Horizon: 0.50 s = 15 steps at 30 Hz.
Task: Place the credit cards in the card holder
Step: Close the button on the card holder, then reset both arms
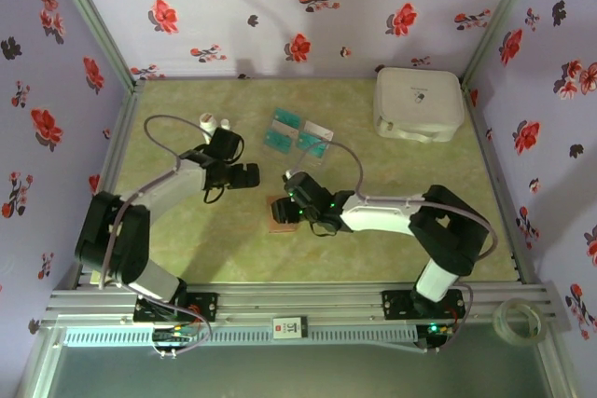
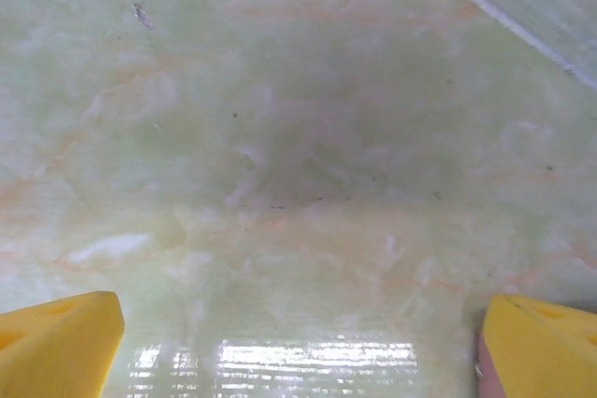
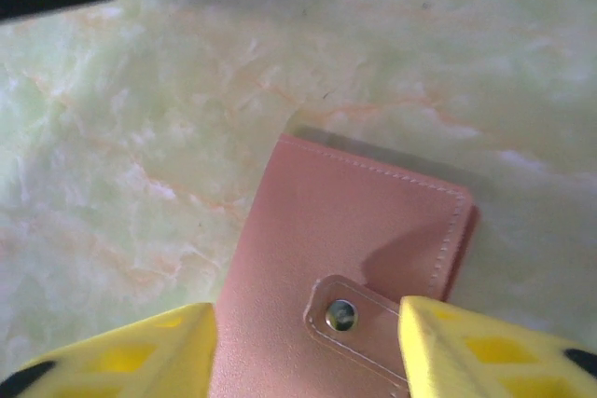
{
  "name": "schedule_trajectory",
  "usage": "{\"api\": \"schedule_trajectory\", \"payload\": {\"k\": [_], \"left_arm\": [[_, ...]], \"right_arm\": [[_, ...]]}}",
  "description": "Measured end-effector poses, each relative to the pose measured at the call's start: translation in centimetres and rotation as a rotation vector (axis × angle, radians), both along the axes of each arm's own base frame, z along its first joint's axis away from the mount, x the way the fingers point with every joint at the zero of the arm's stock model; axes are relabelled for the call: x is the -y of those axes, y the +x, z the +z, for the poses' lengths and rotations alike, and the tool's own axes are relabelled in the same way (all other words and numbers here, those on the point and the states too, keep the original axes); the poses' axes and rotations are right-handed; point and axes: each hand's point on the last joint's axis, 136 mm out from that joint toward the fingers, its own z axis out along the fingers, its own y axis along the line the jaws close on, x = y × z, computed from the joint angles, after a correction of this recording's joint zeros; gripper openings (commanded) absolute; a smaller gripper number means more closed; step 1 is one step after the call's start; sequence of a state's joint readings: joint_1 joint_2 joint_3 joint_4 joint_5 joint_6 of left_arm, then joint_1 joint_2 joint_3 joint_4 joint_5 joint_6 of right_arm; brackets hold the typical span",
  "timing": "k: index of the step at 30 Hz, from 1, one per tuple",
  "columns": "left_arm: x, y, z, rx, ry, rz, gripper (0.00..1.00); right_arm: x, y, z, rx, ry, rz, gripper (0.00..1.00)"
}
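While my right hand (image 3: pixel 308 325) hovers parted over the closed card holder (image 3: pixel 359 230) | left hand (image 2: pixel 298 316) parted, empty | credit cards (image 1: pixel 298 134) beyond holder on tabletop (image 1: pixel 187 244), still to load.

The card holder (image 3: pixel 345 230) looks like smooth, matt reddish-pink leather with stitched edges and a shiny metal snap (image 3: pixel 341 314). The table (image 2: pixel 298 137) is glossy, marble-patterned green and mirrors light. The right gripper's fingers (image 3: pixel 485 351) are matt yellow plastic. The white case (image 1: pixel 418 102), far right, looks like smooth plastic.
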<state>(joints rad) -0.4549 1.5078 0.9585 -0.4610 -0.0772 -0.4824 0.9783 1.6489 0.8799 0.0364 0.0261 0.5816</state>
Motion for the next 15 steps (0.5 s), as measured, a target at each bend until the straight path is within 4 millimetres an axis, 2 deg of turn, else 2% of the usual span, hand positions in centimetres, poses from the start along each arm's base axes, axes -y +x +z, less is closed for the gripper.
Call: {"api": "schedule_trajectory", "payload": {"k": [1,3,7,9,11,13,15], "left_arm": [[0.0,-0.1,0.7,0.021,-0.010,-0.001,1.00],[-0.1,-0.1,2.9,0.088,-0.039,-0.006,1.00],[-0.5,0.2,8.6,0.272,-0.103,-0.004,1.00],[-1.2,0.5,11.5,0.374,-0.112,0.014,1.00],[-2.3,0.8,13.6,0.457,-0.099,0.038,1.00],[-3.4,1.3,14.9,0.532,-0.066,0.056,1.00],[-4.6,1.7,15.0,0.594,-0.005,0.072,1.00]], "right_arm": [[0.4,0.3,0.7,0.006,0.008,-0.006,0.72],[1.7,1.3,2.8,0.029,0.046,-0.042,0.98],[6.1,3.4,8.0,0.110,0.121,-0.150,0.99],[8.9,4.5,10.7,0.177,0.129,-0.218,0.99],[12.0,5.4,12.5,0.242,0.101,-0.298,0.99],[15.6,6.2,13.8,0.306,0.042,-0.399,0.99],[20.5,7.2,15.2,0.394,-0.035,-0.546,0.99]]}}
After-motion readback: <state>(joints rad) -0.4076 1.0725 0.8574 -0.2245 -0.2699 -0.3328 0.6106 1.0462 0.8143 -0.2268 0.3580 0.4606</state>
